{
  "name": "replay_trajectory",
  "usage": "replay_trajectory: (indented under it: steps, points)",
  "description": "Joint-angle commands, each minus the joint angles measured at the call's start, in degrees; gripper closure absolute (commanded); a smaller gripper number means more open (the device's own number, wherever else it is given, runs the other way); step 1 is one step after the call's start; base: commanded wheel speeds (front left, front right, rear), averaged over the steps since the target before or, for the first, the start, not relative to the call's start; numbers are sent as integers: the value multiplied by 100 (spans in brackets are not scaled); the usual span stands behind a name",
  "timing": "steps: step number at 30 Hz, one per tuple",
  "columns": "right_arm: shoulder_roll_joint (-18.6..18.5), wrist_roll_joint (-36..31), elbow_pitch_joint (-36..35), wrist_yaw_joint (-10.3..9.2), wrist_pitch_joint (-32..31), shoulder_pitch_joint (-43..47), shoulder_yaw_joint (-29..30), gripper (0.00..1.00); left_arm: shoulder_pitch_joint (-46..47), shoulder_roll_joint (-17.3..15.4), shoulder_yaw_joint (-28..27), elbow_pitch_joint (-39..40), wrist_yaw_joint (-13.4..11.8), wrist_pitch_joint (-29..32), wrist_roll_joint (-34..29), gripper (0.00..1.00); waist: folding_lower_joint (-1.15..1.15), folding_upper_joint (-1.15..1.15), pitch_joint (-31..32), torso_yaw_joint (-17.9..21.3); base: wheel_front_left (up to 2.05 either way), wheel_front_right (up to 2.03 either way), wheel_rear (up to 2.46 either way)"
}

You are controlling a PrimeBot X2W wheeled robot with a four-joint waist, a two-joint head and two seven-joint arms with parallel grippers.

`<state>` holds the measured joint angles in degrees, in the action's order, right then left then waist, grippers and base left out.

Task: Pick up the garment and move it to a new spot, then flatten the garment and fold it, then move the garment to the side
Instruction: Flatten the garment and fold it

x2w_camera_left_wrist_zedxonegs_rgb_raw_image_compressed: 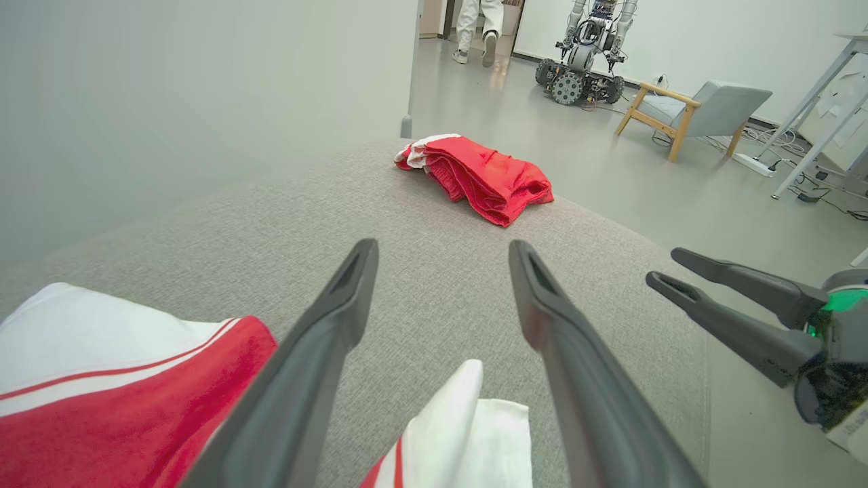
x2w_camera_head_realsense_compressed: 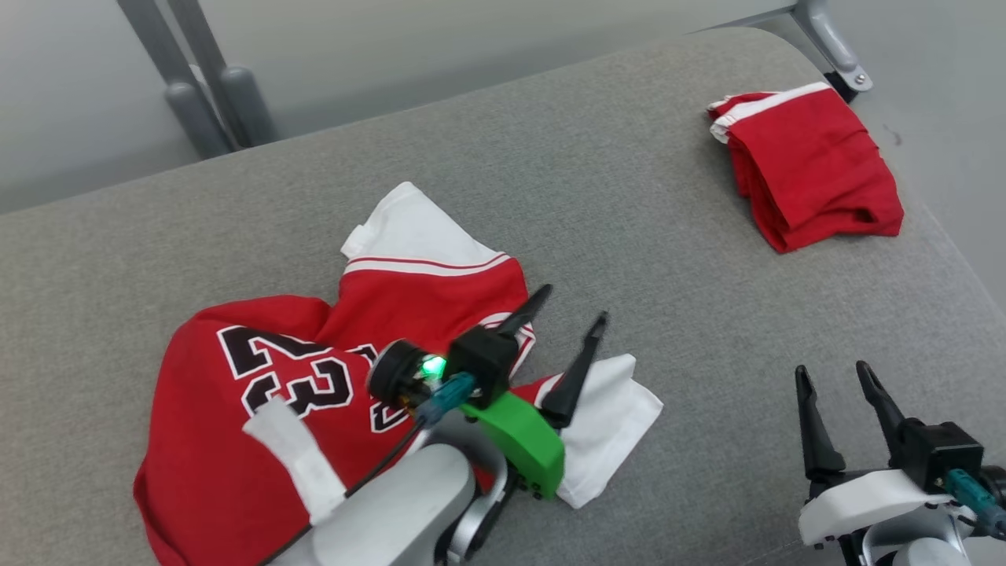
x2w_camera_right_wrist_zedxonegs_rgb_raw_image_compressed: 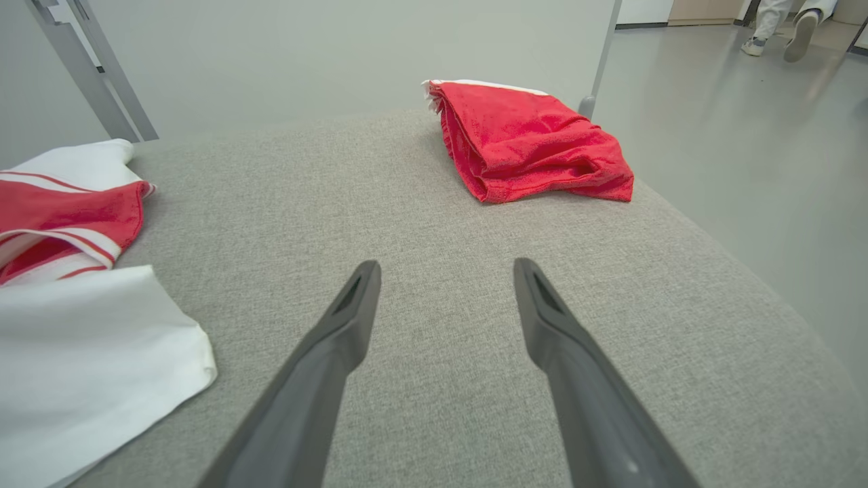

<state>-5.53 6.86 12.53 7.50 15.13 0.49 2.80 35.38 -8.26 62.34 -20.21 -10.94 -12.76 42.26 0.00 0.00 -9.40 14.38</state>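
A crumpled red jersey numbered 23 lies at the near left of a grey padded bench. The left hand hangs just above the jersey's right edge, jaws spread wide, holding nothing. The right hand, also wide and empty, hangs over bare bench at the near right. A folded red garment sits at the far right, close to the bench edge.

Likely risks: the jersey is bunched and layered, so a pinch could catch only the white sleeve, leaving the body dragging. A wide sweep to the far right could knock the folded garment off.
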Motion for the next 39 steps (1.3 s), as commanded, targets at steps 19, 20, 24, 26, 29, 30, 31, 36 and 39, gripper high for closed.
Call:
replay_trajectory:
  steps: [19, 20, 24, 26, 29, 30, 31, 36, 39]
  points:
    - [-307, -209, -576, -2, -2, 538, 662, 0, -3797, -1247, -3826, 1889, -888, -242, -1725, 0, 0, 0, 960, -1908, 0, 0, 0]
    - [-293, -221, -548, -2, -2, 570, 679, 0, -3979, -1197, -4040, 1903, -832, -241, -1839, 0, 0, 0, 983, -1949, 0, 0, 0]
    - [-249, -249, -433, -2, -2, 655, 697, 0, -4482, -928, -4647, 1852, -519, -241, -2252, 0, 0, 0, 1047, -2028, 0, 0, 0]
    - [-229, -266, -379, -1, -2, 660, 681, 0, -4598, -747, -4907, 1863, -333, -242, -2394, 0, 0, 0, 1064, -2055, 0, 0, 0]
    - [-197, -260, -318, -1, -2, 641, 604, 0, -4725, -521, -5201, 1819, -31, -242, -2625, 0, 0, 0, 1082, -2065, 0, 0, 0]
    - [-192, -262, -313, -2, -2, 623, 579, 0, -4741, -458, -5279, 1803, 48, -242, -2691, 0, 0, 0, 1083, -2060, 0, 0, 0]
    - [-187, -267, -305, -2, -2, 605, 561, 0, -4739, -405, -5350, 1792, 113, -242, -2743, 0, 0, 0, 1083, -2054, 0, 0, 0]
    - [-174, -266, -270, -1, -2, 547, 459, 0, -4736, -121, -5687, 1727, 432, -242, -3049, 0, 0, 0, 1081, -2016, 0, 0, 0]
    - [-191, -247, -255, -1, -2, 532, 414, 0, -4747, 14, -5851, 1699, 605, -242, -3151, 0, 0, 0, 1083, -1993, 0, 0, 0]
